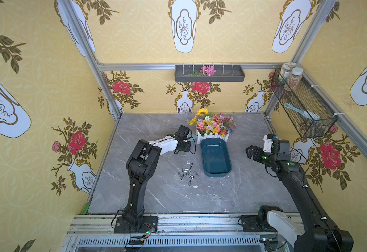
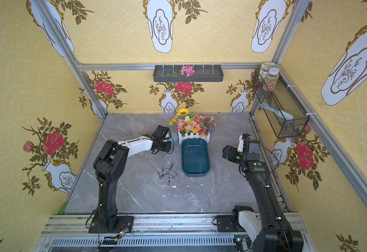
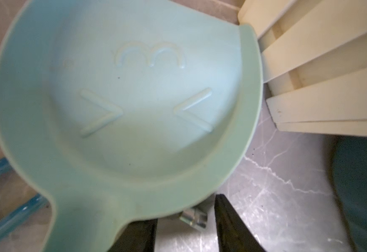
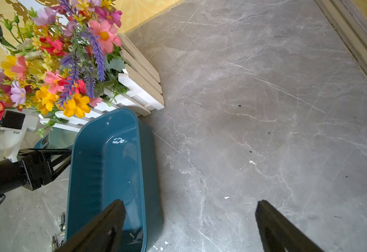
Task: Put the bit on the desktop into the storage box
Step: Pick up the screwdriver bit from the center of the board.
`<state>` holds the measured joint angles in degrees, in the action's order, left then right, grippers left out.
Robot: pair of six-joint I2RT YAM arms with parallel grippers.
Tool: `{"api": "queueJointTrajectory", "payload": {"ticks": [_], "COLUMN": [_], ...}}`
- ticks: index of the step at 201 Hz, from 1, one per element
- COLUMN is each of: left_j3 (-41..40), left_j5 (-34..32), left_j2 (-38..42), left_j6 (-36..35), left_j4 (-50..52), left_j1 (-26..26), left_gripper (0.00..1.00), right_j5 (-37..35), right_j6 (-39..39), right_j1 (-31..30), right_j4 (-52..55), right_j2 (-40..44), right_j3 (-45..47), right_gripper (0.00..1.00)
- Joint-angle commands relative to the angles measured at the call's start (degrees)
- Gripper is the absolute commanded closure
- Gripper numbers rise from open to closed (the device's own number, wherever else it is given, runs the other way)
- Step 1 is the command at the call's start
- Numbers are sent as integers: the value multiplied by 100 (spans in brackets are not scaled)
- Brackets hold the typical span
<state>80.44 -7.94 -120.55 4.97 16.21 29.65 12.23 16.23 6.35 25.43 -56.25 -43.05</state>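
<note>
Grey marble-look desktop [image 1: 156, 196], thin white veins, a few white flecks.

White picket planter [image 1: 213, 137] of mixed flowers stands at the back. Just in front of it is the storage box [image 1: 215, 174]: dark teal, glossy, oblong, with rounded corners and a raised rim.

Pale blue-green dustpan [image 3: 123, 98] carries raised marks: two chevrons pointing inward and a double arch.

The jar [image 1: 287, 69] in the wall basket has a label too small to read.

The right gripper [image 4: 191, 203] is spread wide over bare desktop on the box's right side.

The left gripper [image 3: 185, 218] has its fingers partly apart, with desktop showing in the gap. The dustpan handle overlaps one finger; contact cannot be told.

The bits [image 1: 188, 172] are about a dozen short silver hex-shank pieces. They lie scattered on the desktop just left of the box's near end, in both top views, apart from both grippers except for one that shows between the left gripper's fingers.
</note>
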Motion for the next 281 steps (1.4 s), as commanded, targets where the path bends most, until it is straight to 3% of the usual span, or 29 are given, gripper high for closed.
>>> {"api": "queueJointTrajectory", "payload": {"ticks": [1,105,281], "left_j3": [-19,-670,-148], "left_j5": [-5,-133,320], "left_j2": [-139,399,-79], "left_j6": [-35,281,640], "left_j4": [150,210,278], "left_j1": [-2,1,67], "left_gripper": [52,46,51], "right_j5": [-4,15,95], "right_j6": [-16,23,63], "right_j1": [-10,-9,-11], "right_j4": [-142,-212,-389], "right_j2": [0,-26,-141], "right_j3": [17,103,231], "right_gripper": [3,3,3]}}
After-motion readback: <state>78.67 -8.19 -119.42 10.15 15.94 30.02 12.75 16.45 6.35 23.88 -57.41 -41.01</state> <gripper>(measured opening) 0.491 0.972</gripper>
